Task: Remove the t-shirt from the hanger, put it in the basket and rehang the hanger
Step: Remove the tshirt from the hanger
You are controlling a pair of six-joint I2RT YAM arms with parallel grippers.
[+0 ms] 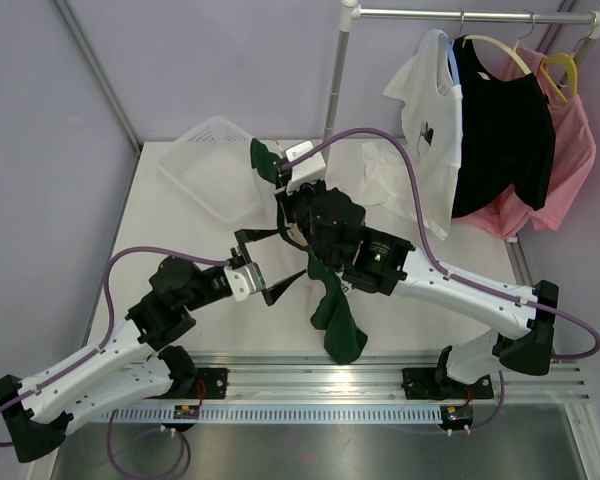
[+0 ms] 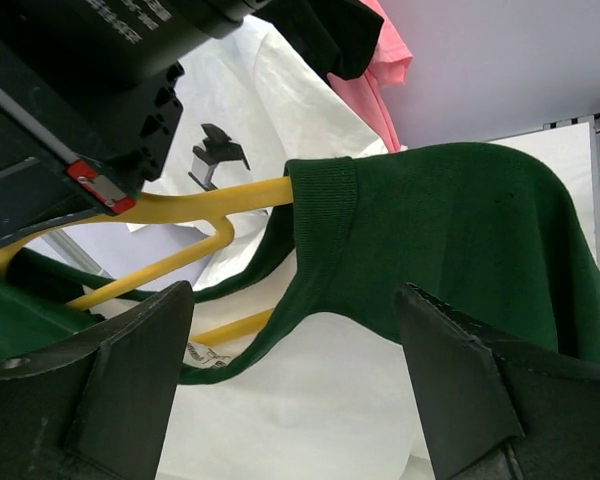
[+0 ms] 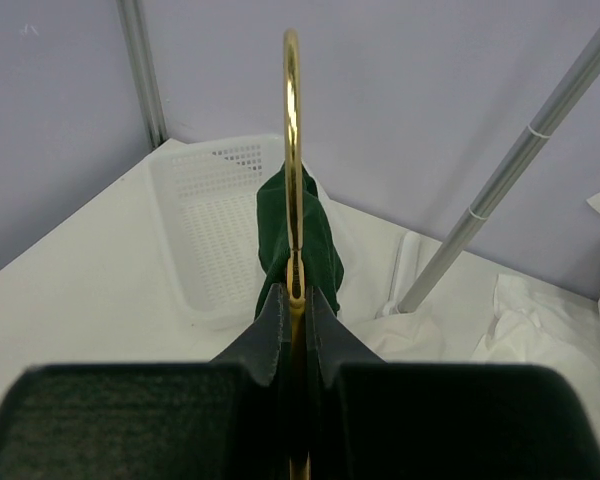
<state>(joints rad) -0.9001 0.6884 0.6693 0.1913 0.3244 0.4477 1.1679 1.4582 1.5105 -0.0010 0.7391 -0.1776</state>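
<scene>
Light: bright, even, from above your worktop (image 1: 180, 235); shadows faint
Focus: your top view is sharp; right pincer (image 3: 295, 300) close up is soft and dark
Glare: sheen on the hanger hook (image 3: 292, 120)

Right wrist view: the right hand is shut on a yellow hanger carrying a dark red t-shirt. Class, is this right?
No. The right wrist view shows a dark green t-shirt, not red; the right hand is indeed shut on the yellow hanger carrying it.
</scene>
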